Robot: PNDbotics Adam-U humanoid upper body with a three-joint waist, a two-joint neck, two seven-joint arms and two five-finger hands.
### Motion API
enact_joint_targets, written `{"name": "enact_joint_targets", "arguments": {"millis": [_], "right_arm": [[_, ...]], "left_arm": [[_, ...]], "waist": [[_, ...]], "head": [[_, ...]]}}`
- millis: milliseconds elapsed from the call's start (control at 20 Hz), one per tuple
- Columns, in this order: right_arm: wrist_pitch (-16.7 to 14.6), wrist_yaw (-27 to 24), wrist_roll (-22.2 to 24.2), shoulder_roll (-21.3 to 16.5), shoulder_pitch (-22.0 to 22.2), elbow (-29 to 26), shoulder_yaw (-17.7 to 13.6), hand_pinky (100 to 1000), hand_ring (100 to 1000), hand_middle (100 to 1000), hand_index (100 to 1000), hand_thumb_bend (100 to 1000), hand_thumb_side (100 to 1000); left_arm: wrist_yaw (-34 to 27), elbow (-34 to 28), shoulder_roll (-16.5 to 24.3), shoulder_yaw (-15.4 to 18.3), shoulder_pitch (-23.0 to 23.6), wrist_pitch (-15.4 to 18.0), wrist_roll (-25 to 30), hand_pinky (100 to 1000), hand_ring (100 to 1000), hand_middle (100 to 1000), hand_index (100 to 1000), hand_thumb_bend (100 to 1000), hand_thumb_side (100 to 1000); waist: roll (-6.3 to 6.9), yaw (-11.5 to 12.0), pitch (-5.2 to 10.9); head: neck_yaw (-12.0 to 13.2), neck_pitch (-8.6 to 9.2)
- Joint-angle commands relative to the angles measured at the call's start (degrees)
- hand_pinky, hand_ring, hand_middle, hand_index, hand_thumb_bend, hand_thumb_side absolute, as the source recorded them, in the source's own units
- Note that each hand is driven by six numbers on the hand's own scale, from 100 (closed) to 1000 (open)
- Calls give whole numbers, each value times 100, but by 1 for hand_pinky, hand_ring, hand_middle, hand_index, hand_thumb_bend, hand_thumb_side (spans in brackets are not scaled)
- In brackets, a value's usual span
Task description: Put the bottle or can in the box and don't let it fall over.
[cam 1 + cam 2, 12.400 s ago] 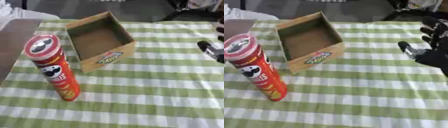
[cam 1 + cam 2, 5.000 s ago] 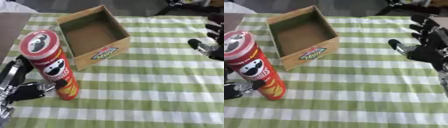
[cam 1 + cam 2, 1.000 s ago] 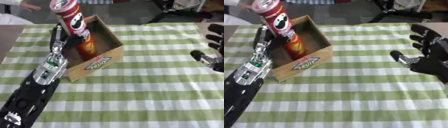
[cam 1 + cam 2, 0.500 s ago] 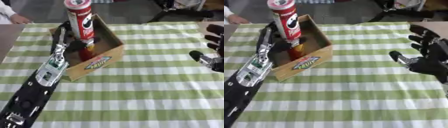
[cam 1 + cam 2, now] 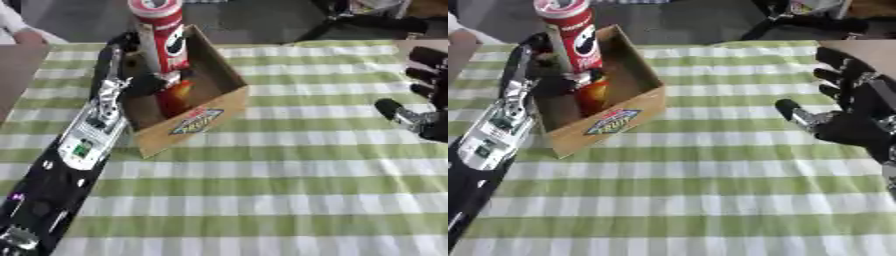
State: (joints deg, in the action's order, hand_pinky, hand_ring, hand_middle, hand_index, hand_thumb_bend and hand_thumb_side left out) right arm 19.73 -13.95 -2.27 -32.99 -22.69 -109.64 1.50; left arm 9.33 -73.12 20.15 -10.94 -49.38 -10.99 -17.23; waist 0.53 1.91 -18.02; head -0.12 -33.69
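The left hand (image 5: 144,82) is curled around the red can (image 5: 166,47), at the front wall of the box (image 5: 197,117). Half a second ago the can was already about as low; now it is upright in the box, so the job looks almost done. To the right of the box, the right hand (image 5: 846,117) is held open over the checked cloth (image 5: 280,200).

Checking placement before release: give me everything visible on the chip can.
The chip can is a tall red tube with a pale lid ringed in red and a face logo on its side; its lower part turns orange. It stands roughly upright inside the cardboard box, by the front wall, its upper half rising above the rim. The left hand has dark fingers curled round its lower middle. Its base is hidden by the box wall.
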Motion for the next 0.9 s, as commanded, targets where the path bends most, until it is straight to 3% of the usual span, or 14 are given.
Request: {"name": "enact_joint_targets", "arguments": {"millis": [50,450,900], "right_arm": [[-22,-26,-38,-147,-29,-75,-105,1000,1000,1000,963,464,100],[-55,-23,-130,-199,2,-91,-184,1000,1000,1000,962,462,100],[-74,-44,-185,-201,12,-98,-228,1000,1000,1000,964,462,100]], "left_arm": [[-277,-546,319,144,221,152,-127,745,837,743,802,793,301],[-1029,-1768,921,489,1437,464,-635,736,830,740,810,746,285],[-1685,-3177,1117,953,2846,602,-1085,709,808,763,795,638,412]], "waist": [[-9,32,176],[-59,158,174],[-93,238,229]], "head": [[-65,-63],[-187,-151],[-79,-139]]}}
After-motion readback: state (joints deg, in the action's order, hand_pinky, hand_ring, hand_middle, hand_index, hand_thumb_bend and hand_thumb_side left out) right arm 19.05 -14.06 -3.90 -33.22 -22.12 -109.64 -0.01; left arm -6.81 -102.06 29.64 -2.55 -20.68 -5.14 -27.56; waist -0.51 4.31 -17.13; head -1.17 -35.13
